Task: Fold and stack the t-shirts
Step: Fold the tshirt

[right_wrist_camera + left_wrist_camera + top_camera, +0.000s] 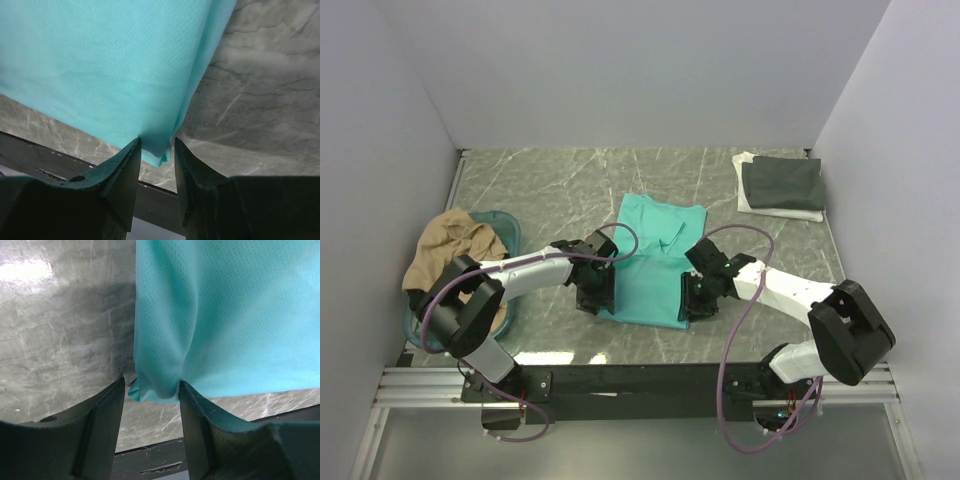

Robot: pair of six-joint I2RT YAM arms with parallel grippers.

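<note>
The teal shirt (655, 262) is laid flat on the table (550, 180), right of the basket (510, 228), with the collar turned away from the arm bases. It already looks narrowed into a long panel, so the sleeves are judged folded in.

Its near-left corner, the one closer to the basket, lies between the left gripper's open fingers. In the left wrist view the bunched corner nearly fills the gap between the fingers (107, 420), which are still part open. The near-right corner, the one farther from the basket, lies between the right gripper's open fingers. In the right wrist view a small tip of fabric lies loose between part-open fingers (122, 175).

Both hem corners are about to be gripped at once, probably so the hem can be lifted evenly and carried toward the collar without skew. This is judged the start of the bottom-to-top fold. A low, level lift is needed, or a corner may slip out.

A tan shirt (448, 255) is heaped inside the basket, unfolded, so it is judged to be waiting its turn. Well to the right of the basket and farther back, a dark grey shirt (782, 180) is set folded on a white shirt (775, 211). That pair is taken as the stack, so roughly half the job seems done.
</note>
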